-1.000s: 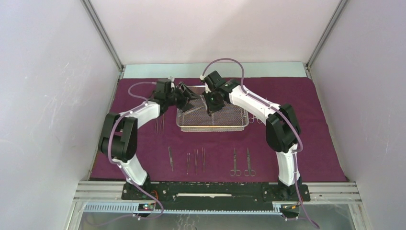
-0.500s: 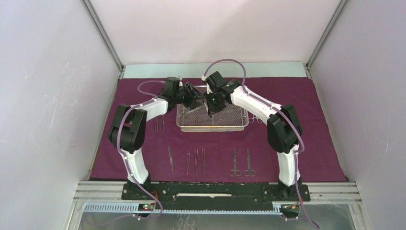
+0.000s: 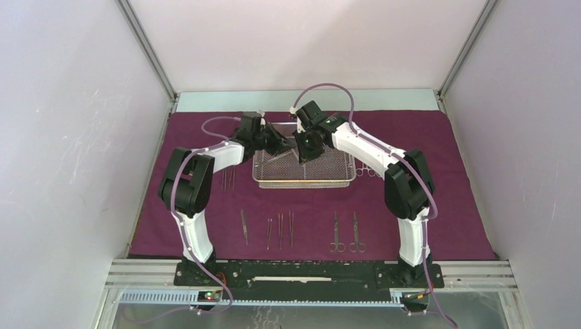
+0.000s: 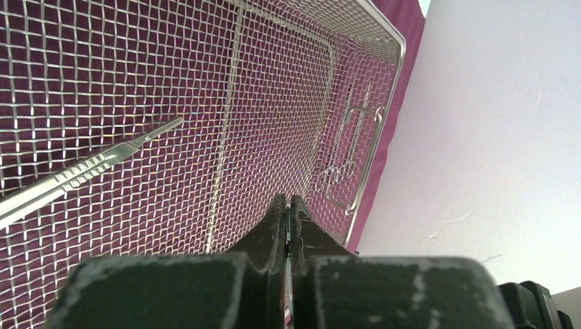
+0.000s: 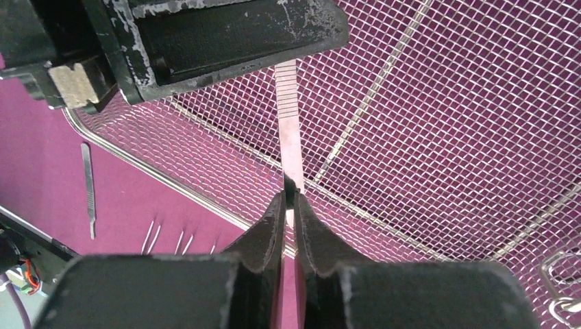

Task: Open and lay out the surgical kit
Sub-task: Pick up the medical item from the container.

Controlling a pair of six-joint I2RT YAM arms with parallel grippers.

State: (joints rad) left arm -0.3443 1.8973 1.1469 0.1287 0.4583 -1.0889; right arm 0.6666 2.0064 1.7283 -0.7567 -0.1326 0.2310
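Observation:
The wire-mesh tray (image 3: 303,184) sits mid-table on the maroon cloth (image 3: 425,205). Both grippers hang over its far left part, tips nearly meeting. My right gripper (image 5: 290,199) (image 3: 306,152) is shut on the plain end of a flat steel handle (image 5: 291,137). The handle's ribbed end runs up under the left gripper's body. My left gripper (image 4: 288,200) (image 3: 279,144) is shut, with a thin steel edge showing between its pressed fingers. A second flat handle (image 4: 89,171) shows over the tray mesh (image 4: 384,75) in the left wrist view.
Laid in a row on the cloth near the arm bases are a scalpel handle (image 3: 244,226), three tweezers (image 3: 280,229) and two scissors (image 3: 346,233). Slim instruments (image 3: 228,178) lie left of the tray. Ring-handled scissors (image 3: 366,170) lie by its right end.
The left gripper has moved right to meet the right gripper over the tray, and its jaws have gone from wide open to shut. The right gripper has barely moved.

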